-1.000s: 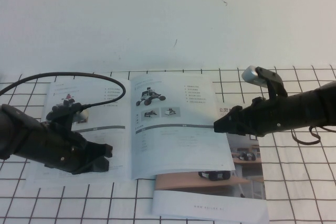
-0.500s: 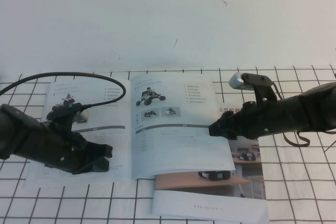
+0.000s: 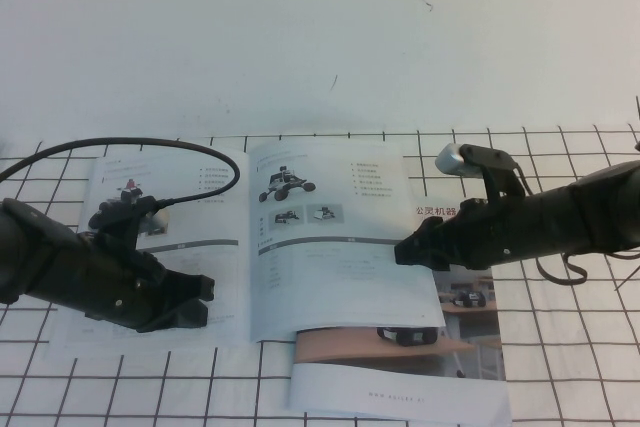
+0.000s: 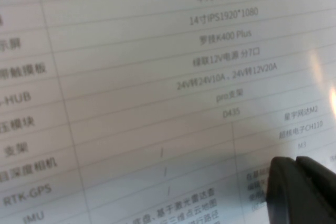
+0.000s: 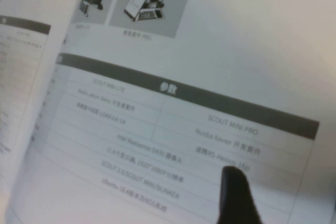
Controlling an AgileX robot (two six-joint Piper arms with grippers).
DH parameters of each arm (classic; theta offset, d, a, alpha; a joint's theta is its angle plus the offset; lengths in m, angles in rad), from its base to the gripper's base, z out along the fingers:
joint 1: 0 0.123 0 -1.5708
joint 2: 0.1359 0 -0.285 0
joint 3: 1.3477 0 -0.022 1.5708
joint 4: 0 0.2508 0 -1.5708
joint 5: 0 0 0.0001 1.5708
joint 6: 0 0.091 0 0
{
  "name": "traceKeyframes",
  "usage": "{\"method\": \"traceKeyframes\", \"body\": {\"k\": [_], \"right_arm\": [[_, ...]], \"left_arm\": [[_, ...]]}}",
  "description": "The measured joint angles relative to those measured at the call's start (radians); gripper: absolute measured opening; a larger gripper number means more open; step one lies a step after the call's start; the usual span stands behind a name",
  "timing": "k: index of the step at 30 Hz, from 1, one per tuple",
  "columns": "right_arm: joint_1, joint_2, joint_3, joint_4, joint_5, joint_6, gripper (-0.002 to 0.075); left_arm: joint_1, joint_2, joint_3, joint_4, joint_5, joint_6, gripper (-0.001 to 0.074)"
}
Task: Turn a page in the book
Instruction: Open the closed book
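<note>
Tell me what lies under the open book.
A brochure with a room photo pokes out beneath the book. Its upper-left part is covered. Left tool rests on the book; right tool at the page edge.

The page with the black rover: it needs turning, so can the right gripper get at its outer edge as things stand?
Probably yes. The right gripper, open, sits at the page's outer edge with nothing between; the left gripper rests on the book's left page.

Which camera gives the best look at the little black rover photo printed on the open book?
The high view: the black rover photo shows whole on the book's right page, beyond the right gripper. The right wrist view cuts it off, showing only the two small photos below. The left wrist view, by the left gripper, shows only text.
</note>
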Motion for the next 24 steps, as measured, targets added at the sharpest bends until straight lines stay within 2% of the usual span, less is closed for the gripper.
{"method": "traceKeyframes", "body": {"k": [17,24], "right_arm": [[0.000,-0.052,-0.005,0.044,0.046,-0.027,0.0395],[0.000,-0.064,-0.005,0.146,0.137,-0.085,0.0395]], "left_arm": [[0.000,0.004,0.000,-0.003,0.001,-0.001,-0.0003],[0.001,0.007,0.000,-0.013,0.005,-0.001,-0.0003]]}}
